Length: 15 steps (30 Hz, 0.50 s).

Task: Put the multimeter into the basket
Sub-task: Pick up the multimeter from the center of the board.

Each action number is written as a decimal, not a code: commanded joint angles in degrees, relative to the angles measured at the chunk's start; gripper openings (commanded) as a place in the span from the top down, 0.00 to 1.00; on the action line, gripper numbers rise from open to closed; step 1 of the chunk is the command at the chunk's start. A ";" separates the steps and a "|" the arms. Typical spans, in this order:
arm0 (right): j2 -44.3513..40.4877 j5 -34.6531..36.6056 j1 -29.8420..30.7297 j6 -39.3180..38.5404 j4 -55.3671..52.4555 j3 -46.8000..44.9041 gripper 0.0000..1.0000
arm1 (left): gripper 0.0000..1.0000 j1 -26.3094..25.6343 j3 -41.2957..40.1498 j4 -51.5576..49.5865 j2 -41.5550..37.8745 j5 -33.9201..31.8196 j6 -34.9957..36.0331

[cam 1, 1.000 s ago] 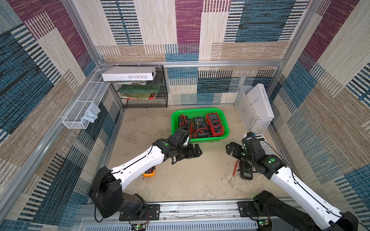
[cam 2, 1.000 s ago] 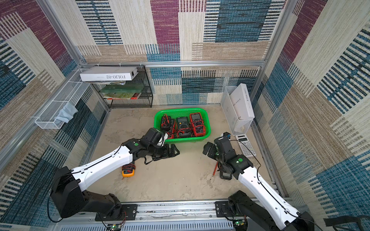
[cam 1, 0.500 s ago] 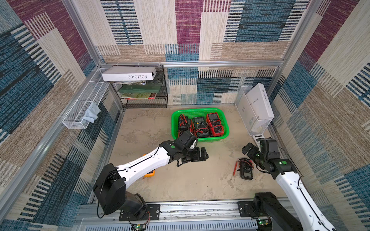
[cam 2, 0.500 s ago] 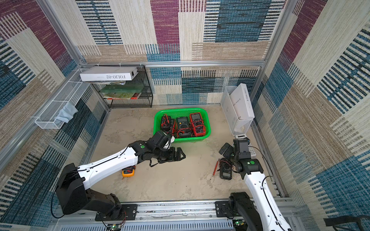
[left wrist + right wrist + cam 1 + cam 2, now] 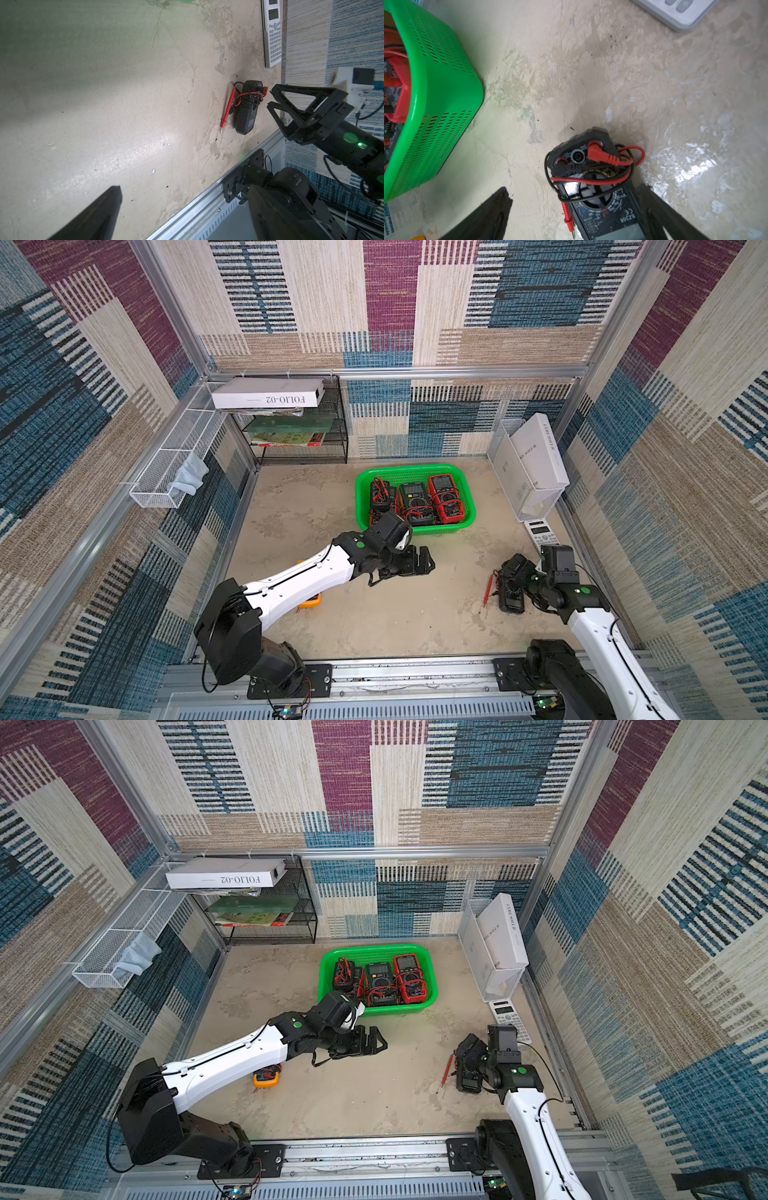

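A black multimeter (image 5: 512, 593) (image 5: 604, 197), wrapped in red and black leads, lies on the floor at the front right. One red probe (image 5: 227, 110) trails beside it. My right gripper (image 5: 517, 568) (image 5: 574, 187) stands open over its plug end, a finger on either side and not closed on it. The green basket (image 5: 415, 470) (image 5: 376, 950) at the back centre holds four multimeters. My left gripper (image 5: 428, 560) (image 5: 380, 1042) hovers open and empty just in front of the basket. An orange multimeter (image 5: 266, 1076) lies partly hidden under the left arm.
A white calculator (image 5: 540, 533) lies by the right wall, just beyond the right gripper. A white mesh file holder (image 5: 536, 472) stands at the back right. There is a black shelf rack (image 5: 299, 427) at the back left, a white wire tray (image 5: 174, 472) on the left wall and a metal rail (image 5: 374, 672) along the front.
The right arm has drawn back to the right and come down over the black multimeter. The left gripper has swung rightwards along the front of the basket. Both stayed open.
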 commanded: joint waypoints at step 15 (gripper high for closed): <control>-1.20 -4.07 0.01 1.07 4.93 -5.90 0.00 | 0.00 -0.15 -0.13 1.73 0.33 0.82 -0.03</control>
